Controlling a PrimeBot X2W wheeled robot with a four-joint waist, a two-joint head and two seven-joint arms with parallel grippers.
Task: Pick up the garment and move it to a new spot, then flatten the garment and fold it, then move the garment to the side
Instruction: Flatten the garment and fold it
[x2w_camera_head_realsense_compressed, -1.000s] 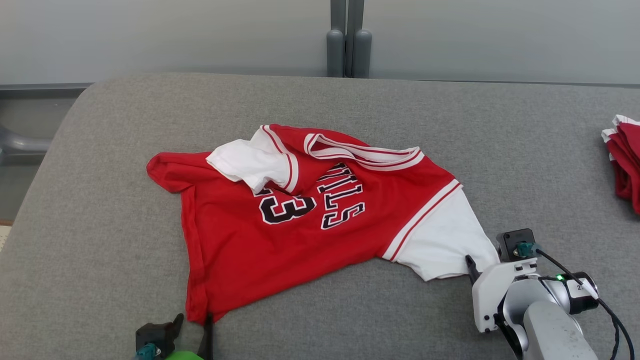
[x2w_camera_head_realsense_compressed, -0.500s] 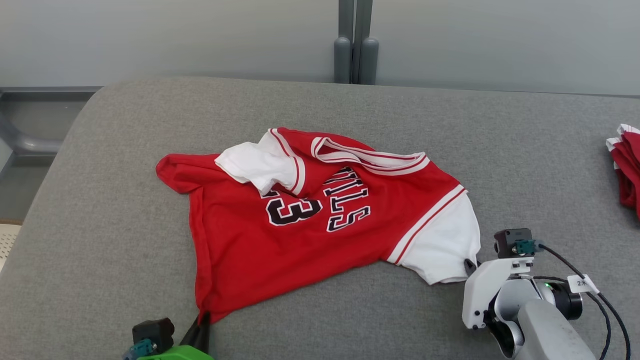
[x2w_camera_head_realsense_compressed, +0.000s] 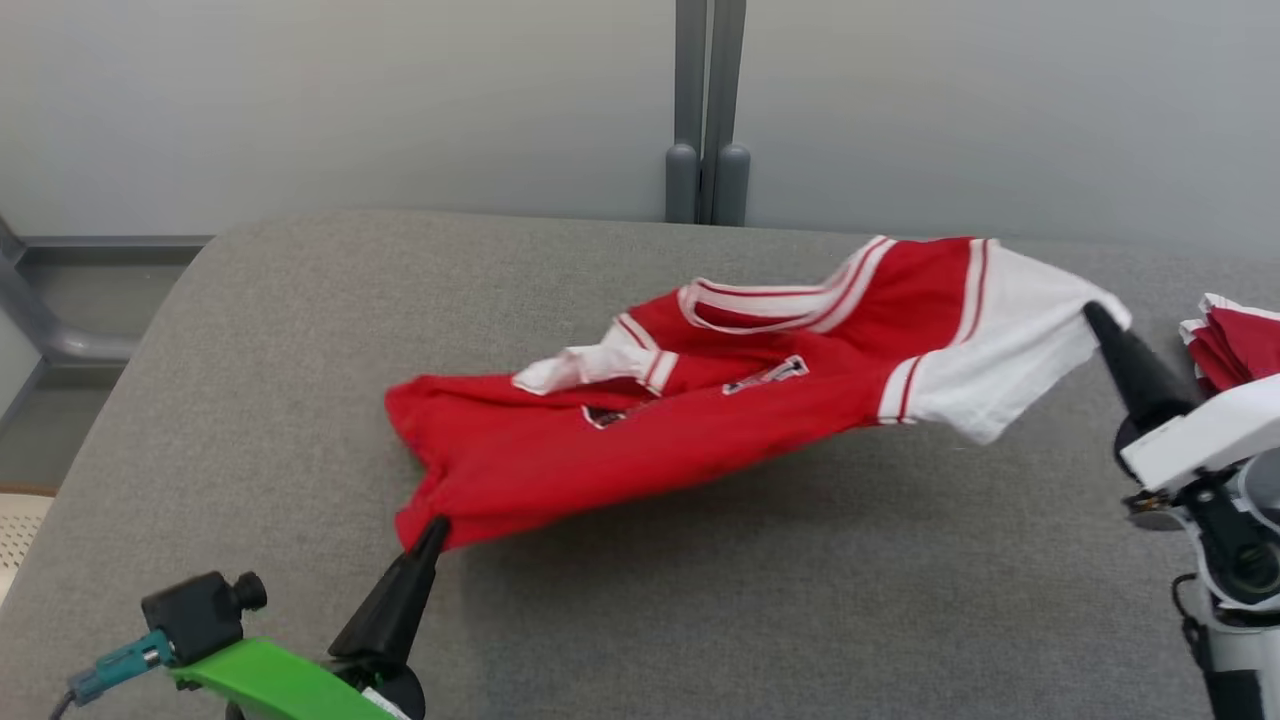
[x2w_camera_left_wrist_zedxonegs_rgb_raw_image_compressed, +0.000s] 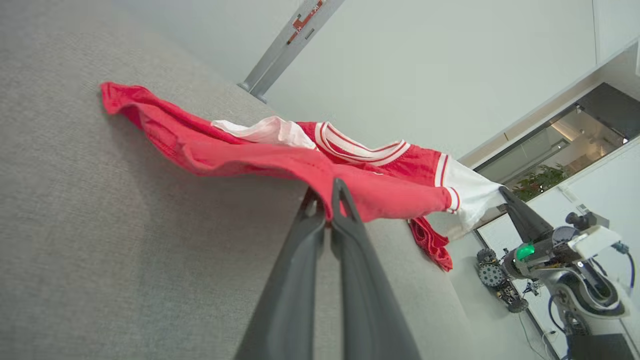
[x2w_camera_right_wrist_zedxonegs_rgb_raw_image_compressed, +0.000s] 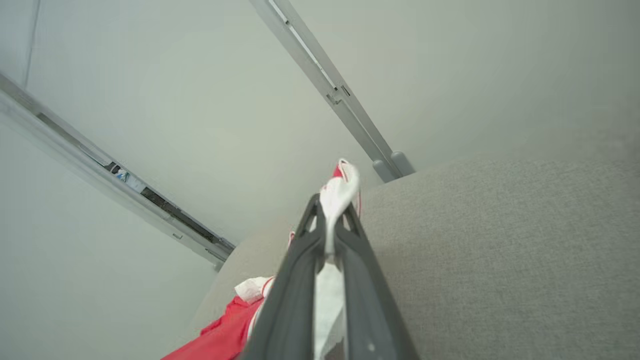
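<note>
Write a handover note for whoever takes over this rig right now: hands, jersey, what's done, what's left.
Left hand: shut on a red corner of the jersey.
Right hand: shut on its white sleeve.
Jersey: stretched between both hands, sleeve end raised above the grey surface; another red pile lies at the right.
Done: garment picked up.
Left: set it at a new spot, flatten, fold, move aside.

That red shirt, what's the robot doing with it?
The robot holds the red and white jersey stretched between its two hands. Its left hand is shut on a red bottom corner, raised above the grey padded table. Its right hand is shut on the white sleeve, held up higher. Most of the jersey hangs above the table; one far red corner seems to touch it. More red clothes lie at the right.
</note>
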